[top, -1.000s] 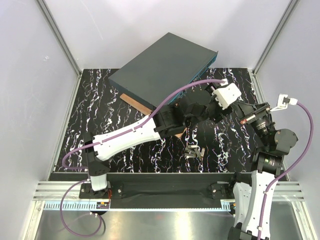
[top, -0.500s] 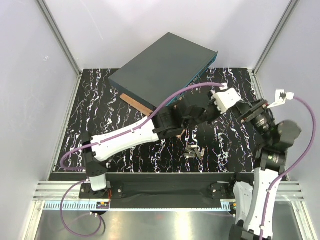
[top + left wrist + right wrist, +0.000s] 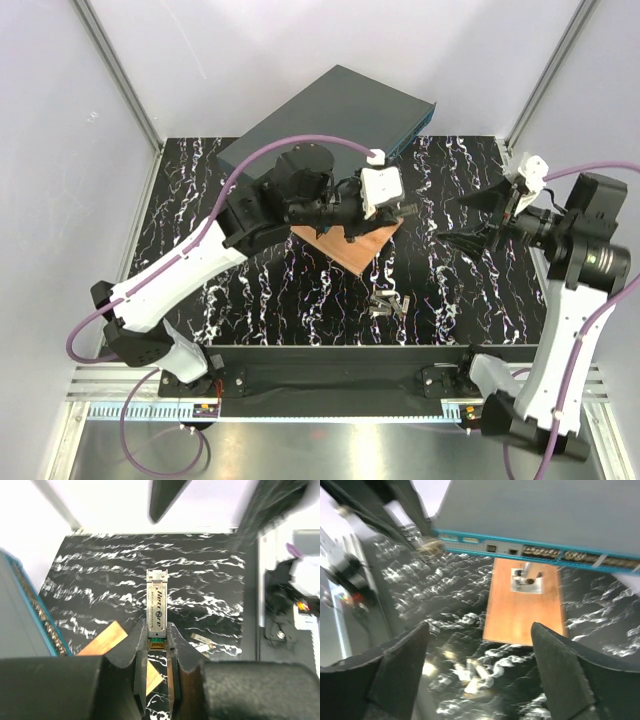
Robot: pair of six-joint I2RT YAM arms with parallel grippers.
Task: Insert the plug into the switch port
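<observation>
Two pincers — left pincer (image 3: 156, 632) tight on the plug (image 3: 156, 597), right pincer (image 3: 479, 650) spread wide — near the switch (image 3: 545, 510)

Black white-veined marble tabletop (image 3: 185, 190), plain white walls (image 3: 200, 60), aluminium corner posts (image 3: 120, 75)
</observation>
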